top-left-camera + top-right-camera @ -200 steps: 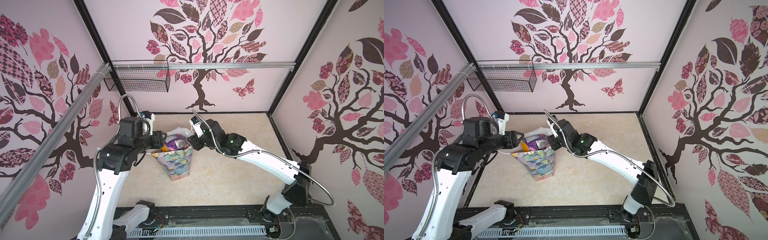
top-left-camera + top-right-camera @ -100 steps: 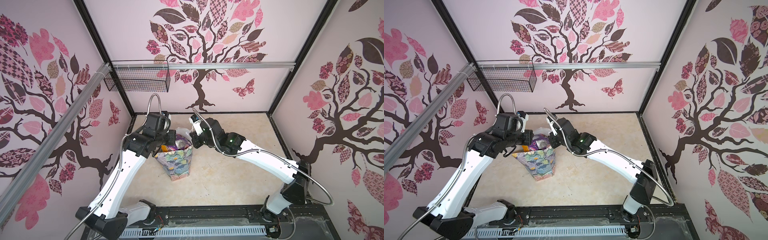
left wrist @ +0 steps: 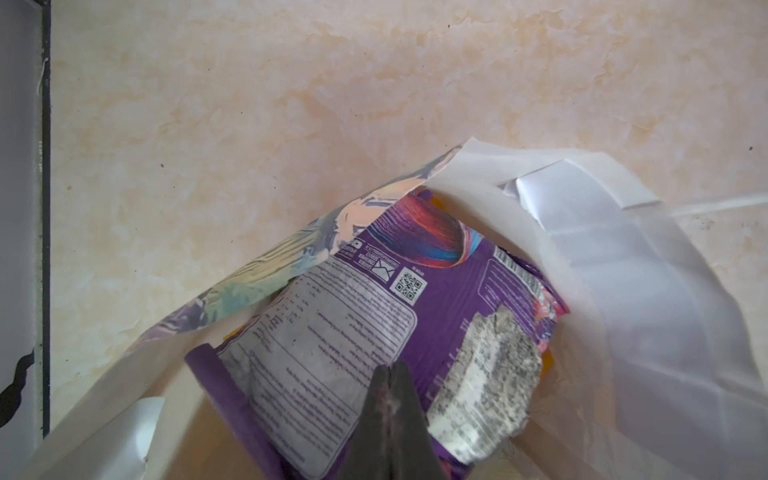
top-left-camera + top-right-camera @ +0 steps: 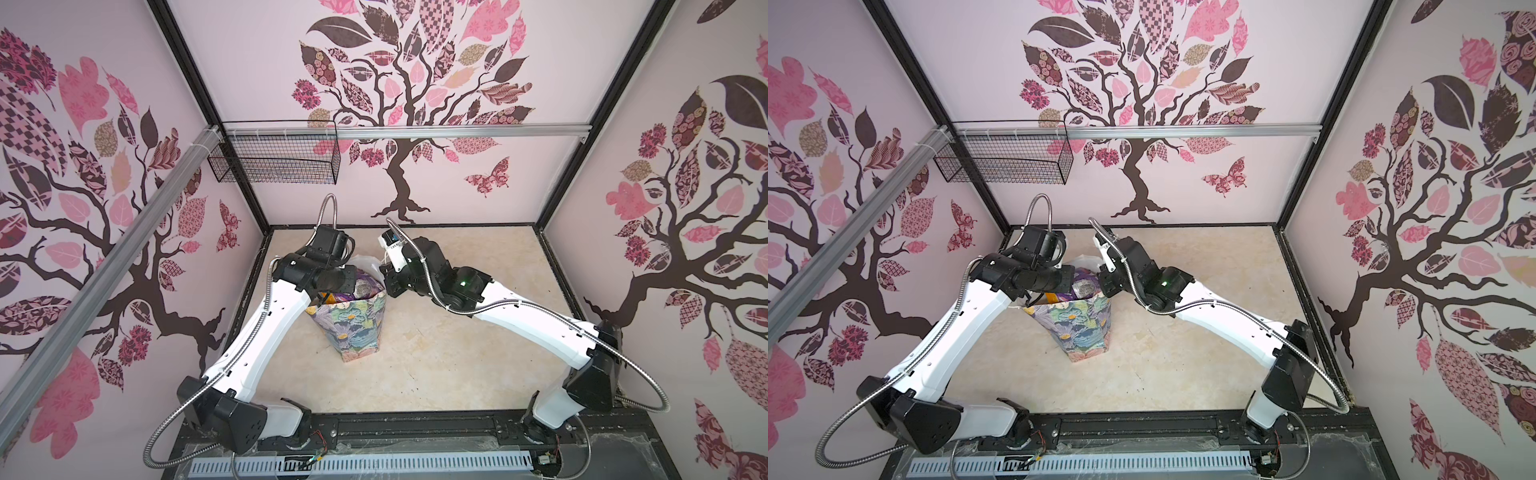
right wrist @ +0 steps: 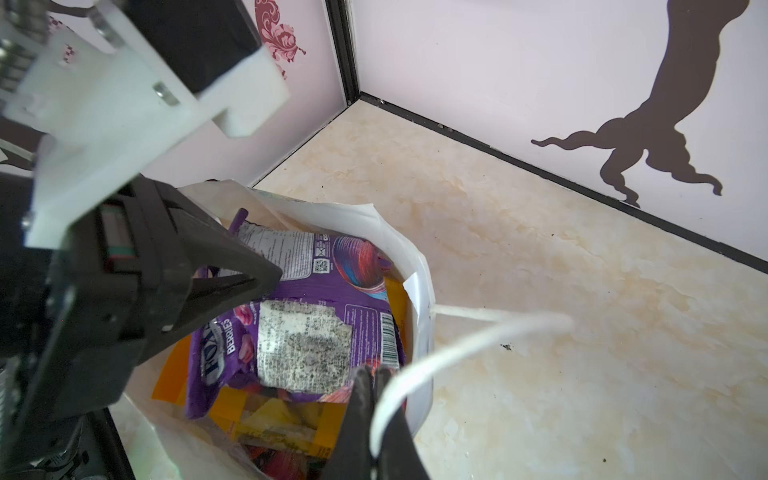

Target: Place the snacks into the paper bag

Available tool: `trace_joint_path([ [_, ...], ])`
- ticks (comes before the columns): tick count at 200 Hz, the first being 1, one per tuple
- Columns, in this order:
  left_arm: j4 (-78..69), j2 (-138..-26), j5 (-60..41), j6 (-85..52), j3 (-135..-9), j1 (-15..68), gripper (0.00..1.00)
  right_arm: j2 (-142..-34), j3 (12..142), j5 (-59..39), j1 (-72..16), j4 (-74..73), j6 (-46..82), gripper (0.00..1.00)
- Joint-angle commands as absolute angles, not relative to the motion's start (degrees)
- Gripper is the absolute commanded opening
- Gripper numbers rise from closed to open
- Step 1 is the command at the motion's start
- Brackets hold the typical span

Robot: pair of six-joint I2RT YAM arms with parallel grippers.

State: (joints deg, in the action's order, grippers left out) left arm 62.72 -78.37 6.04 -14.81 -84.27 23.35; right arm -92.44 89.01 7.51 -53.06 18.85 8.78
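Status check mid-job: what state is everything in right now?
paper bag: upright, mouth open.
purple pouch: inside bag, topmost.
orange pouch: inside bag, under the purple one.
left gripper: shut, empty, tips at the purple pouch.
right gripper: shut on the bag's cord handle, at the rim.
wire basket: hanging on rail.

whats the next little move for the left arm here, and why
Probably ease the left gripper straight down a little, pressing the purple pouch deeper into the paper bag. Its fingers are shut just over the pouch, which lies slanted on top of an orange pouch, near the rim.
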Motion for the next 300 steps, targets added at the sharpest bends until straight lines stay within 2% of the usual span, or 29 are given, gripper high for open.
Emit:
trace_joint_path([
  [1,64.83,-78.95,8.52,-16.19,-80.97,23.38,0.0,-89.07,88.62,7.56,-52.8,18.11,7.75,0.0],
  [40,58.69,-79.14,6.59,-17.83,-74.47,23.3,0.0,-89.02,87.45,7.05,-52.5,16.94,5.84,0.0],
  [86,52.4,-79.96,2.98,-16.89,-76.5,23.29,0.0,-89.28,86.31,5.47,-50.11,15.69,3.96,0.0],
  [92,51.56,-79.41,2.18,-16.71,-77.79,23.29,0.08,-89.27,86.24,5.17,-49.42,15.33,3.92,0.0],
  [100,51.33,-78.74,1.55,-16.38,-80.13,23.29,0.32,-89.3,86.25,4.48,-48.5,15.04,3.71,0.0],
  [104,51.55,-78.6,1.58,-16.1,-81.48,23.27,0.41,-89.42,86.2,4.21,-48.1,14.87,3.54,0.0],
  [121,52.42,-77.88,1.49,-14.5,-87.61,23.27,0.51,-89.53,86.14,3.95,-46.15,14.2,2.98,0.0],
  [136,52.99,-77.33,1.81,-13.45,-92.3,23.26,0.66,-89.54,86.03,3.99,-44.75,14.09,2.56,0.0],
  [152,54.28,-77.63,2.85,-12.23,-97.34,23.19,0.77,-89.05,85.52,4.6,-43.83,14.18,2.2,0.0],
  [189,58.88,-79.86,5.18,-9.47,-108.07,21.13,0.88,-84.58,81.58,6.64,-42.02,14.1,2.28,0.0],
  [232,61.37,-80.13,6.1,-7.7,-115.25,15.47,0.95,-75.12,74.83,11.52,-41.46,14.61,1.82,0.0],
  [256,60.62,-79.1,9.94,-6.73,-113.48,15.3,0.97,-70.9,72.39,12.96,-41.32,15.62,1.76,0.0],
  [290,56.49,-76.49,9.74,-8.46,-106.18,15.02,0.98,-68.09,70.98,13.84,-41.32,16.44,1.68,0.0],
  [300,55.8,-75.92,10.62,-8.95,-104.62,15.03,0.98,-67.81,71.05,14.23,-41.33,16.65,1.29,0.04],
])
